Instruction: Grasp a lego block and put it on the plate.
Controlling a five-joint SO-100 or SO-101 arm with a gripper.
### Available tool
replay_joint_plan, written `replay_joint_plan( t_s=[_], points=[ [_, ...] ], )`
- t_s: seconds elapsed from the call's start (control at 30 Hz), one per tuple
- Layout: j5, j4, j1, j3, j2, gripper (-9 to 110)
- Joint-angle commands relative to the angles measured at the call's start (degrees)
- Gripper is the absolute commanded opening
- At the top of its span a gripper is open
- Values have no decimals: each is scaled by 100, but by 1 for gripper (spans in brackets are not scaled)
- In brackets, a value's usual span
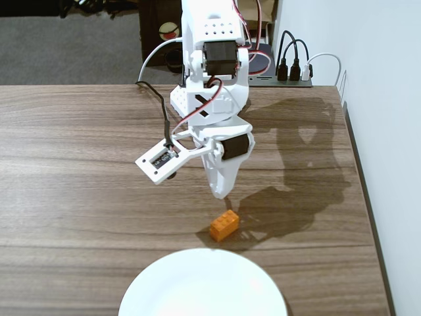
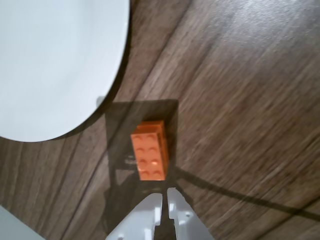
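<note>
Wrist view: studded orange lego block (rectangular), glossy round plate.

small orange lego block lies studs-up on the wood, near the white plate.

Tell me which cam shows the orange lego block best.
The wrist view: the lego block sits large and close, studs countable, just ahead of the nearly closed gripper and beside the plate. The fixed view shows it small, resting on the table between arm and plate, studs barely readable.
</note>
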State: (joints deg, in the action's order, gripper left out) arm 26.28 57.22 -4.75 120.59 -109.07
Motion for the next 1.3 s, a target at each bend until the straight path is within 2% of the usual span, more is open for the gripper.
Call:
replay_joint_plan(
  t_s=[0.0,0.37,1.27],
  points=[
    [-18,70,-70,-352,44,1],
    [62,422,-237,-949,501,18],
    [1055,1063,185,-1811,1890,18]
  ],
)
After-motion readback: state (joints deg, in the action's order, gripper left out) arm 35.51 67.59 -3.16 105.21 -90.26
